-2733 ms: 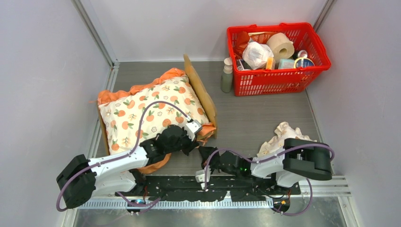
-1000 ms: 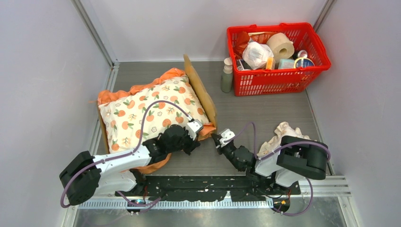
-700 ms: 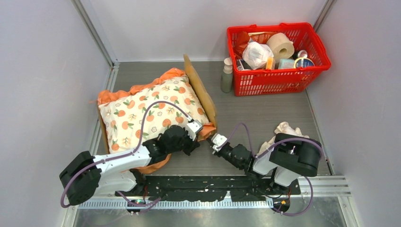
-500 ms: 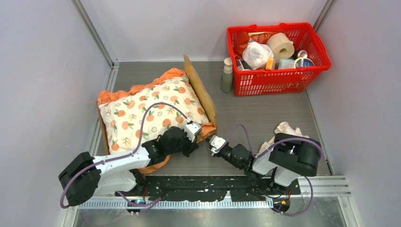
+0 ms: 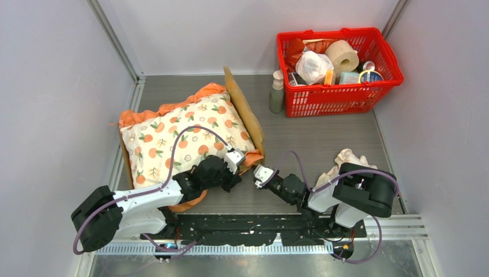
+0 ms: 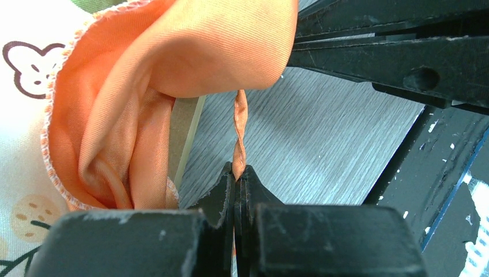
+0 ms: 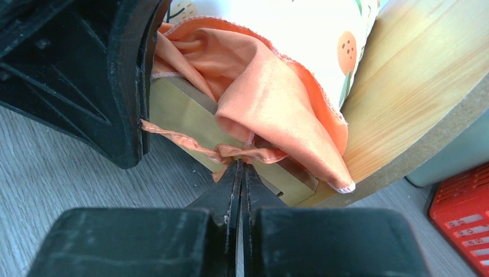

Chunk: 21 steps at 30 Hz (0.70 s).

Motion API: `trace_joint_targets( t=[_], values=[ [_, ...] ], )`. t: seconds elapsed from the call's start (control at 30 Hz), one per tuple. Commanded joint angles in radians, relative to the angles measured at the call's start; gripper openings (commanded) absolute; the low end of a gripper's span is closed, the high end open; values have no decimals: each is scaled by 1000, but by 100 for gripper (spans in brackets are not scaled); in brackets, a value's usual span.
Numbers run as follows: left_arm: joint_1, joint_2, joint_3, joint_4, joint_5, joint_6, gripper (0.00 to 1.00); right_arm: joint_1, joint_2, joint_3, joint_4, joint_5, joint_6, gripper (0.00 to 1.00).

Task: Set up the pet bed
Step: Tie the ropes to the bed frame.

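The pet bed (image 5: pixel 245 112), a light-wood frame with a wavy headboard, stands at the left with the orange-print cushion (image 5: pixel 179 135) lying on it. At the bed's near right corner both grippers meet. My left gripper (image 5: pixel 241 167) is shut on a thin twisted orange tie string (image 6: pixel 239 130) that hangs from the cushion's orange ruffle (image 6: pixel 190 52). My right gripper (image 7: pixel 239 165) is shut on the same tie's knotted part (image 7: pixel 230 152), right against the bed's wooden rail (image 7: pixel 190 109). The headboard (image 7: pixel 415 69) rises to the right in that view.
A red basket (image 5: pixel 337 90) full of household items stands at the back right, with a small bottle (image 5: pixel 277 92) beside it. A small cream frilled pillow (image 5: pixel 346 161) lies by the right arm. Grey walls close in both sides.
My right arm has swung up from the base and moved forward to the bed's near right corner, ending on the orange tie. The left gripper has stayed shut, nearly still.
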Motion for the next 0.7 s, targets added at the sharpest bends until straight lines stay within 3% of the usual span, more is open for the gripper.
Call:
trace_joint_targets(
  t=[0.0,0.2,0.67],
  values=[
    [5,-15,1,46,6,-11,0,-2,-13,21,45,-44,-87,5],
    [5,-23,-10,39,4,-13,0,-3,27,30,102,-139,-141,5],
    [5,-50,-27,31,0,-23,0,-3,45,5,170,-164,-290,5]
  ],
)
